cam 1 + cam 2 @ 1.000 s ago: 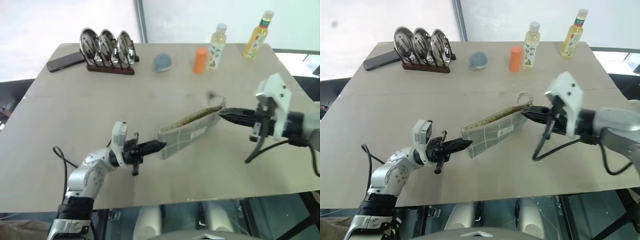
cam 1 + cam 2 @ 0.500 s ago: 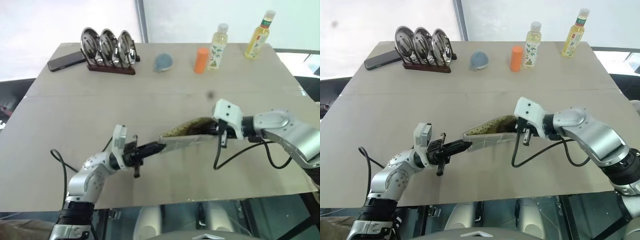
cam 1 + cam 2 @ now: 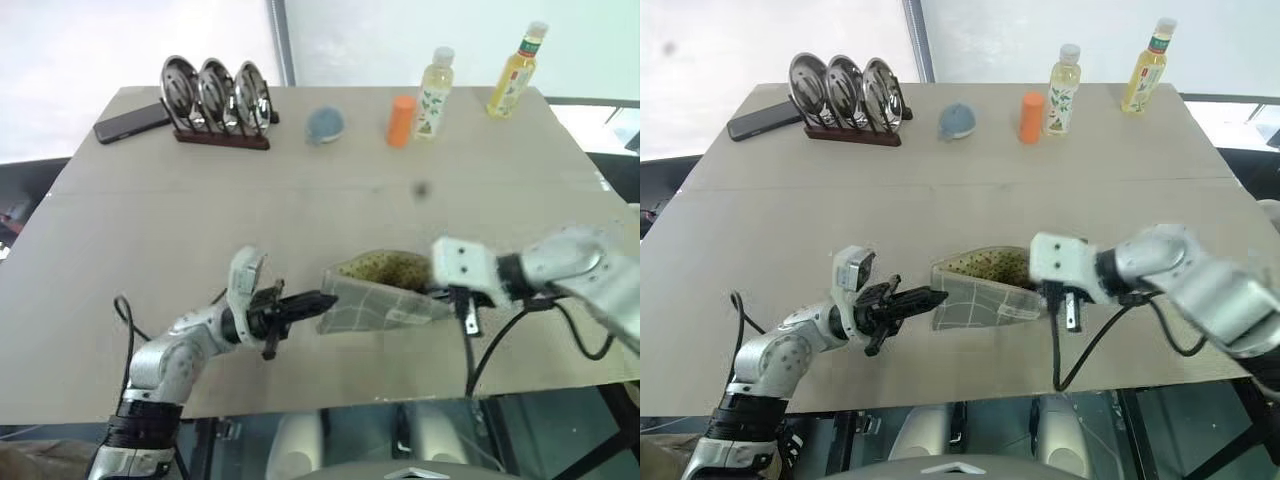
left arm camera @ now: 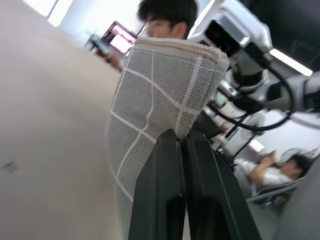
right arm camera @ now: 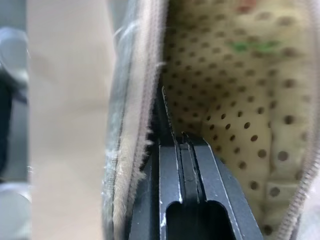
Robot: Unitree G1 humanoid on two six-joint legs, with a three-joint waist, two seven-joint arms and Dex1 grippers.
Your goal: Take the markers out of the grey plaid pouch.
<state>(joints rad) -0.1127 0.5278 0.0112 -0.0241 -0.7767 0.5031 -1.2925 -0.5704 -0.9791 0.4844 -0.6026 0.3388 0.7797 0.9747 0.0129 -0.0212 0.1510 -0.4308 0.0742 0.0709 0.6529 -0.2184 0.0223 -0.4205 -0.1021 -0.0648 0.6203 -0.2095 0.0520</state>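
Observation:
The grey plaid pouch (image 3: 385, 300) hangs stretched between my two grippers, just above the table's near middle. Its mouth gapes upward and shows the pale, dark-dotted lining (image 3: 385, 267). My left gripper (image 3: 325, 299) is shut on the pouch's left corner; the left wrist view shows the plaid fabric (image 4: 150, 110) pinched between the fingertips. My right gripper (image 5: 182, 140) is just inside the rim at the pouch's right end, with its fingers pointing down into the mouth. Deep inside, the right wrist view shows a green streak (image 5: 252, 46) and a reddish spot (image 5: 245, 7), too blurred to tell as markers.
Along the table's far side stand a rack of three metal lids (image 3: 215, 95), a dark phone (image 3: 130, 122), a round blue-grey lump (image 3: 324, 124), an orange cylinder (image 3: 401, 120) and two bottles (image 3: 435, 80) (image 3: 515, 70). A person (image 4: 167, 15) shows beyond the pouch.
My right gripper has sunk and turned downward with the pouch's right end. The pouch has dropped from a slant and its mouth has gaped open. The left gripper has kept its place.

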